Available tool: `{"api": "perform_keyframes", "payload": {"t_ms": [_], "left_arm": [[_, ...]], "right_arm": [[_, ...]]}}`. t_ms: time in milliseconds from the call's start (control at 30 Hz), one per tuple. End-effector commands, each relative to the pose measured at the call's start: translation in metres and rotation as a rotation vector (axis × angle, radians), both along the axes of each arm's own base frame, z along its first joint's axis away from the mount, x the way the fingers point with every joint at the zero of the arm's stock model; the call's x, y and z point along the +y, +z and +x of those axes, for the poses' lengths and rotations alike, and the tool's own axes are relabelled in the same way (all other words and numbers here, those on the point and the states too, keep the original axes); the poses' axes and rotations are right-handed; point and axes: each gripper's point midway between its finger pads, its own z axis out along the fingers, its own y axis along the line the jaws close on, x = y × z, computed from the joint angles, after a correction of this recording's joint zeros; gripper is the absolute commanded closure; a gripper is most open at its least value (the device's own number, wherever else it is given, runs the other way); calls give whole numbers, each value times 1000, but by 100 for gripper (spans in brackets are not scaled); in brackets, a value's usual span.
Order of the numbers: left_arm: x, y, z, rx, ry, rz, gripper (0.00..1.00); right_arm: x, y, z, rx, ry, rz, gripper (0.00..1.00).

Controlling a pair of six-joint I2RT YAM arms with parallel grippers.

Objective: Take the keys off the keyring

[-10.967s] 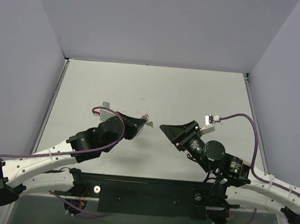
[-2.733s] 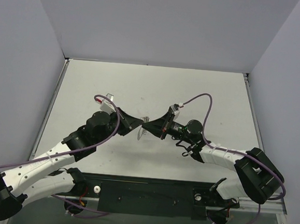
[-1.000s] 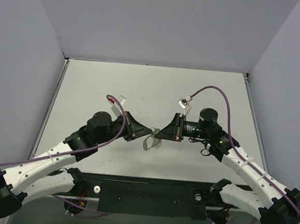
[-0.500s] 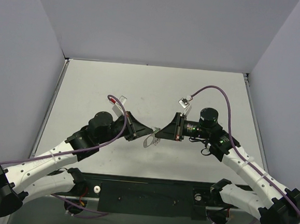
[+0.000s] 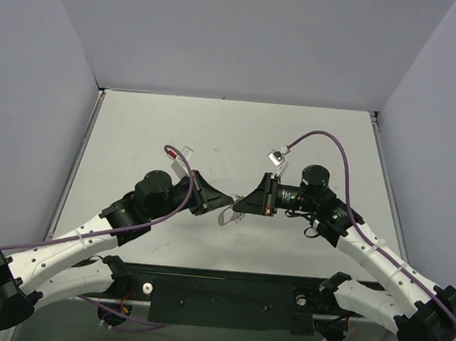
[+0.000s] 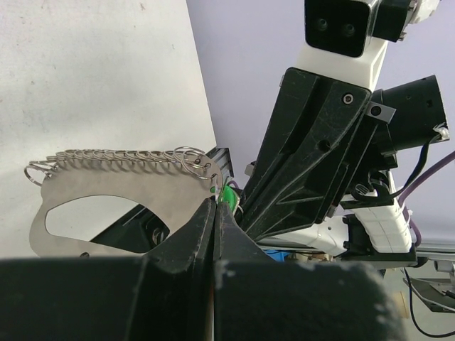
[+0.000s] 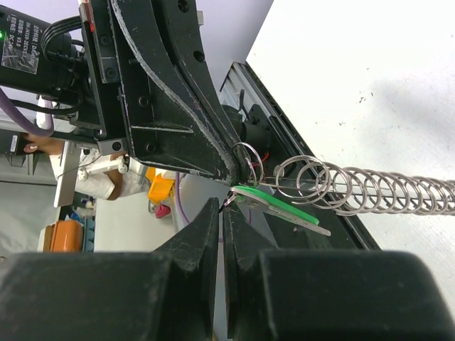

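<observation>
My left gripper (image 5: 227,200) is shut on the lower edge of the keyring (image 6: 106,206), a flat grey loop with an oval opening and a scalloped top edge that carries several small wire rings. It holds the keyring above the table. The keyring hangs below the two grippers in the top view (image 5: 225,217). The green-headed key (image 7: 277,207) hangs from the end ring, and in the left wrist view it peeks out just behind my left fingertips (image 6: 229,195). My right gripper (image 7: 222,204) faces the left one tip to tip, with its jaws closed on the key's near end.
The white table (image 5: 238,140) lies below, with grey walls at the back and sides. The black mounting rail (image 5: 226,295) runs along the near edge. The two gripper bodies nearly touch at mid-table.
Since 2.7 s ago my right arm has swung out to the right and both grippers have shifted a little nearer. In the last second nothing has visibly moved.
</observation>
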Motion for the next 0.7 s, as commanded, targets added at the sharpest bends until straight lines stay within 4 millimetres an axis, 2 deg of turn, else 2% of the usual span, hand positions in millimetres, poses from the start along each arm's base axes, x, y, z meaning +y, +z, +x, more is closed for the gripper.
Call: {"api": "perform_keyframes", "payload": {"t_ms": [0, 100, 200, 267, 333, 467, 667], "left_arm": [[-3, 31, 3, -71, 8, -90, 100], [-1, 32, 1, -75, 7, -90, 100], [0, 35, 1, -83, 11, -93, 100], [1, 34, 2, -85, 13, -93, 100], [0, 34, 1, -86, 10, -95, 100], [1, 34, 2, -85, 16, -97, 100], [6, 38, 6, -86, 68, -110, 100]], "right_arm": [[3, 27, -12, -106, 65, 40, 100], [-3, 20, -11, -107, 50, 8, 94], [-7, 21, -11, -114, 33, 5, 65], [-8, 23, -12, -118, 27, 5, 52], [-9, 27, -12, -126, 19, 10, 45], [-13, 37, -9, -137, -19, 16, 42], [-20, 51, 16, -24, -238, 49, 45]]}}
